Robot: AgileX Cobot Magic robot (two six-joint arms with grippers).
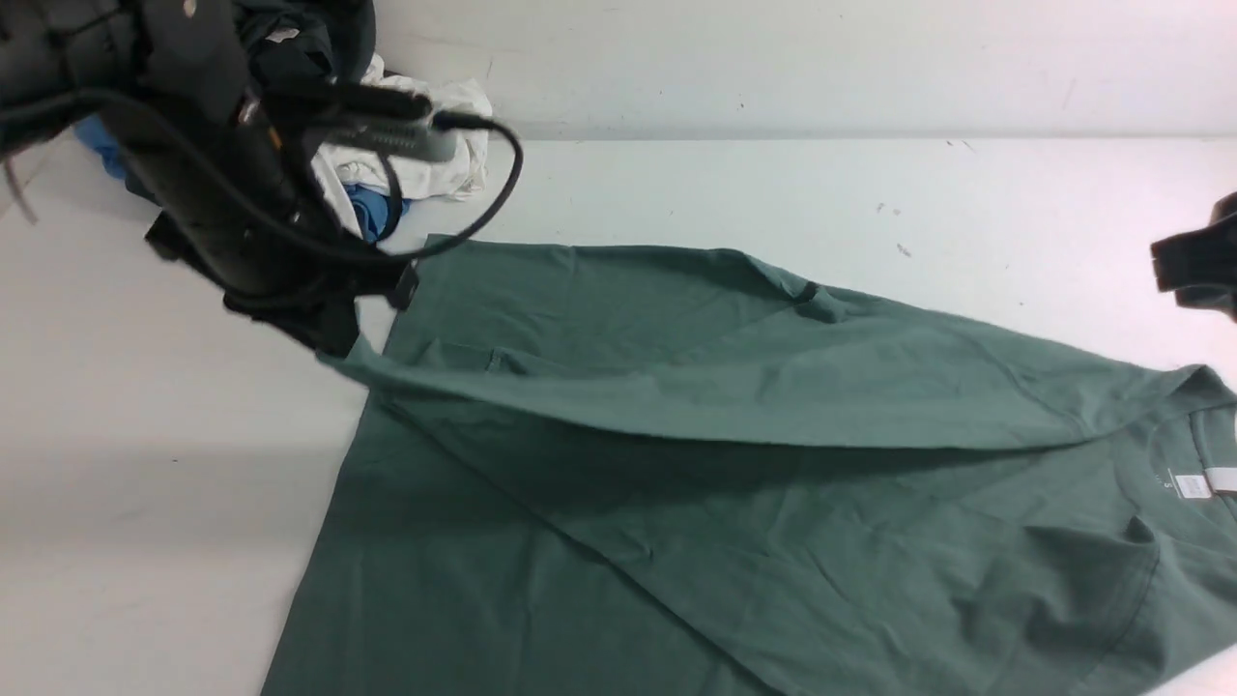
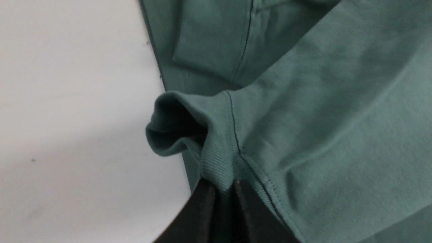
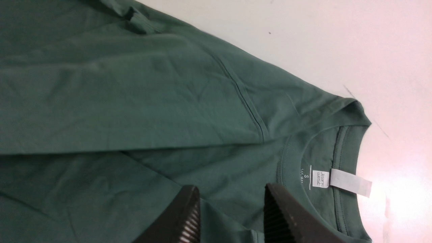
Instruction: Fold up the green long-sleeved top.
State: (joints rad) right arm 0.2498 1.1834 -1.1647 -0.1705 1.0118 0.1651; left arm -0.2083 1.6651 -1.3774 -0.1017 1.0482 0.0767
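The green top lies spread out on the white desk. Its neck hole and little white label are over on the right side. The left arm has its jaws squeezed tight on the ribbed cuff of one sleeve. It holds the cuff up in the air near the left edge of the top, so the sleeve hangs like a long bridge across the body. The right arm hangs at the right side, near the neck hole. Its jaws are apart and hold nothing; I only see green cloth under them.

I think the sleeve is being laid over the body for a fold. A few things could go wrong from here. The jaws pinch only a small bit of the cuff, so a quick pull could make it slip out. Then the sleeve would drop in a messy heap. Nothing presses the top down, so if the left arm pulls too far, the whole top could slide or bunch up on the smooth desk. There are wrinkles near the shoulder, and they could get folded in. The pile of other clothes sits at the back left, close behind the left arm. A wide swing might bump it or drag a piece along.
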